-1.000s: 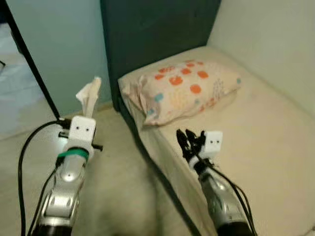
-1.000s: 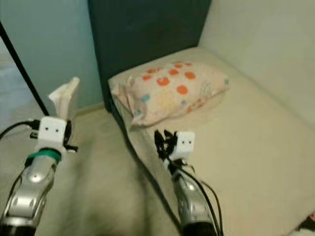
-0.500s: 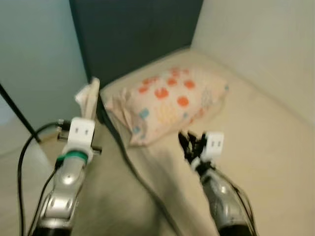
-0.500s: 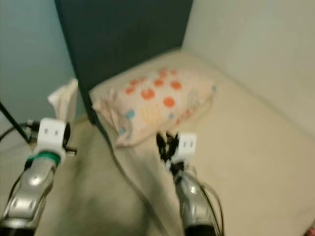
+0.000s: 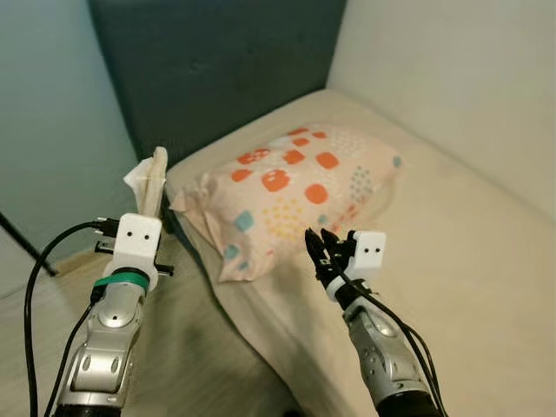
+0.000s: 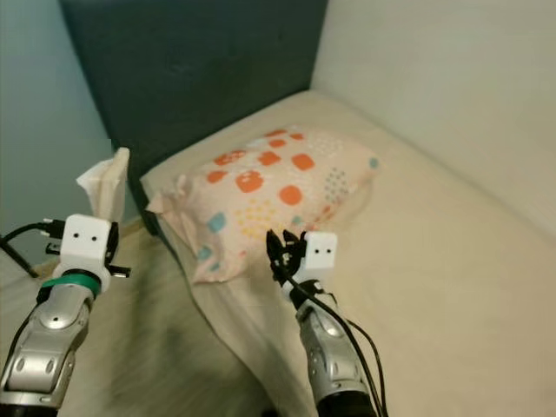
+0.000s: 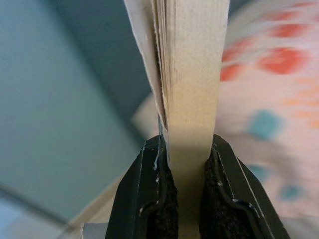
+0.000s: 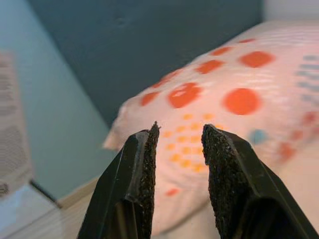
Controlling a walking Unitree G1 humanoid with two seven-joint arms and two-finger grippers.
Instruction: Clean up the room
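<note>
A bedroom corner seen from the robot's head, looking down at a bed. On the far left, a pale blue wall (image 5: 43,113) and a strip of light floor (image 5: 187,347) beside the bed. The left hand (image 7: 185,164) is raised over that floor, clenched on a folded wad of beige paper or cloth (image 5: 149,178) that stands upright from between its black fingers (image 7: 147,199); the wrist view shows layered edges pinched tightly, though what the item is exactly cannot be told. Just beyond this hand rises a dark padded headboard (image 5: 217,69). To the right of the left hand, a cream pillow with orange and teal spots (image 5: 291,191) lies at the head of the bed (image 5: 452,261), one corner hanging toward the bed's edge. The right hand (image 5: 323,254) hovers just in front of the pillow's near side, above the mattress, grasping nothing; its two black fingers (image 8: 142,174) stand slightly parted with a narrow gap between them, not touching the pillow. Further right, the bare beige mattress runs along a plain white wall (image 5: 452,78).

The step in hand appears to be carrying the picked-up wad while tidying around the bed. The next move likely calls for finding a bin or proper place for it, keeping the left grip firm, or using the free right hand to straighten the pillow
</note>
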